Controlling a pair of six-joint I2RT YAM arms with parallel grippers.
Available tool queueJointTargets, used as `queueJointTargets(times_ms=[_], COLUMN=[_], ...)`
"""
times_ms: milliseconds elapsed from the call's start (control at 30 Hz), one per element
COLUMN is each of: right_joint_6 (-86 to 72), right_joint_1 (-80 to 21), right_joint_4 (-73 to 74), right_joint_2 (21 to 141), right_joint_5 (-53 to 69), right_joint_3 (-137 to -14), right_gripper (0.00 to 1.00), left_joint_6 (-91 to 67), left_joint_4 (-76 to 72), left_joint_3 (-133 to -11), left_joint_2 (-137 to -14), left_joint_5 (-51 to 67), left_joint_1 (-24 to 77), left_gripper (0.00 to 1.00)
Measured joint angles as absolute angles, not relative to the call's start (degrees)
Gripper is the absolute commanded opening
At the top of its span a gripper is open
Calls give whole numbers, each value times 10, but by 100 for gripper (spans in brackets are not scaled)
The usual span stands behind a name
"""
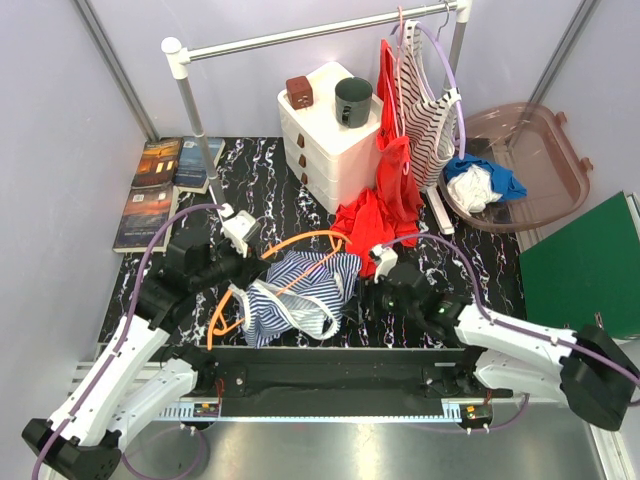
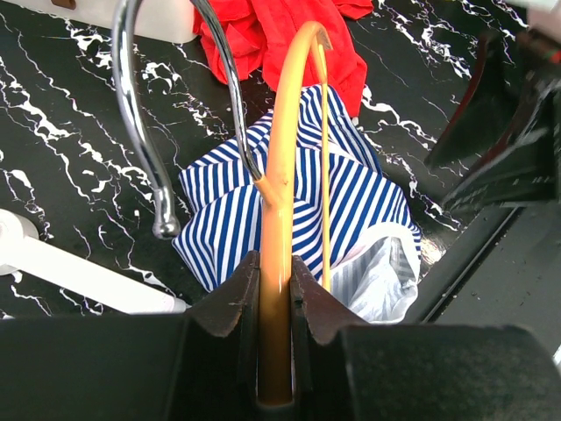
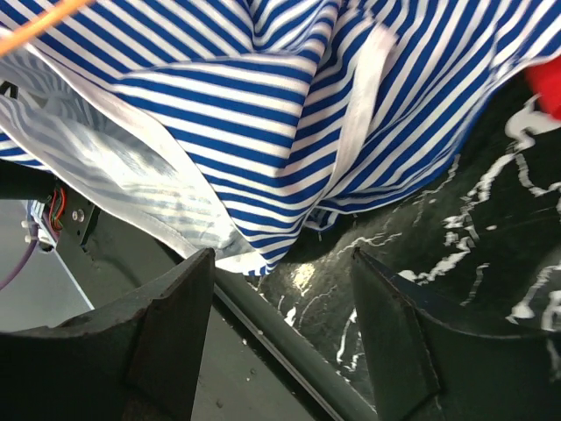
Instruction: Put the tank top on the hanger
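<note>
Striped tank top (image 1: 300, 295) crumpled at the middle of the counter's (image 1: 255, 175) near edge, orange hanger (image 2: 279, 132) reaching over it, left fingers (image 2: 235, 298) clamped on the hanger, right fingers (image 3: 162, 342) apart just beside the top's hem.

The tank top (image 1: 305, 290) is striped in blue and white, with white edging. The hanger (image 2: 282, 132) is coloured orange. The counter (image 1: 480, 262) is patterned black with white veins. Also seen are a red garment (image 1: 365, 218), a red-and-white striped top (image 1: 432, 120), white drawers (image 1: 325, 150) and a green board (image 1: 585, 265).
</note>
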State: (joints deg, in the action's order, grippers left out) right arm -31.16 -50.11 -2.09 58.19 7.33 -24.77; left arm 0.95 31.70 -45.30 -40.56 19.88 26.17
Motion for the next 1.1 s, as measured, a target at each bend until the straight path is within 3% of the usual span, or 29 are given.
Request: queueJointTargets(times_ms=[433,533,633,700,800,1100], right_joint_6=[-361,-364,-366,-365,-363,-337], right_joint_1=[-568,-569,-569,-570,-571,-539], right_joint_4=[-145,-157,-169,-174,-178,-104], right_joint_2=[701,736,764,775,778,692], right_joint_5=[51,51,52,53,53,30], right_joint_3=[-232,-232,-232,-232,-233,-254], right_gripper=[70,64,48,25,1,0], left_joint_6=[10,10,10,10,10,9], left_joint_4=[317,317,317,317,317,315], left_joint_3=[-453,-453,-453,-453,-453,-449], left_joint_2=[-406,-405,-404,-404,-401,-373], left_joint_5=[192,192,192,192,193,197], left_joint_1=[261,260,259,259,259,258], left_gripper=[0,0,0,0,0,0])
